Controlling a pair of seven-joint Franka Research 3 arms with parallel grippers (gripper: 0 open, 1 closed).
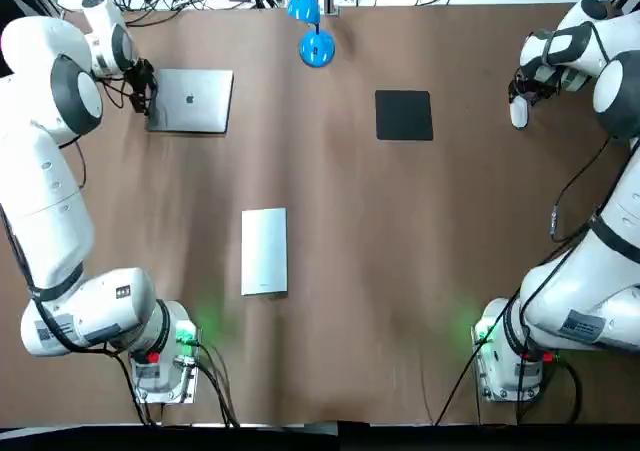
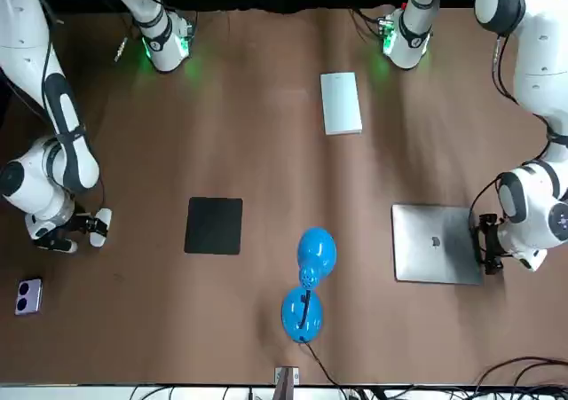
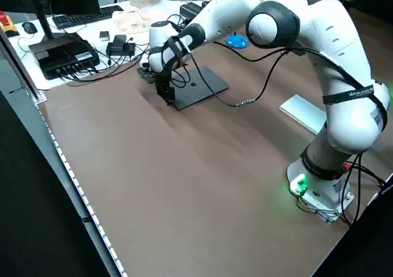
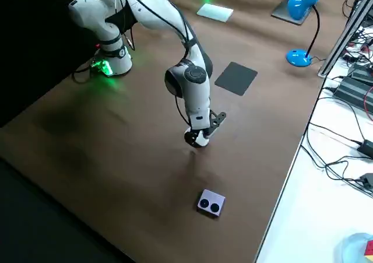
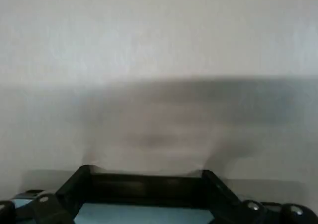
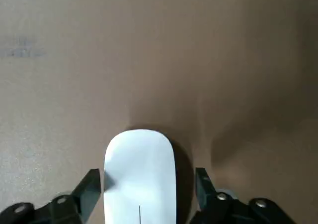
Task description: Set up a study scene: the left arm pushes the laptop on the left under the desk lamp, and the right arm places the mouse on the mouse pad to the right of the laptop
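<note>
White mouse [image 6: 139, 159] is being straddled, not clamped, by the released right end effector [image 1: 520, 106] at the top view's upper right. If raised unsqueezed, it is probably being left short of the mouse pad [image 1: 404, 115]. The spread left end effector [image 1: 148, 99] is being held at the laptop [image 1: 192, 101] edge, upper left.

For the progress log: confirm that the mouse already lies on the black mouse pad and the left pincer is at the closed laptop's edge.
Not right. The mouse is not on the mouse pad. It is at the right pincer, well off to the pad's right, and nothing lies on the pad, as the top view shows. The left pincer is indeed at the closed laptop's edge.
</note>
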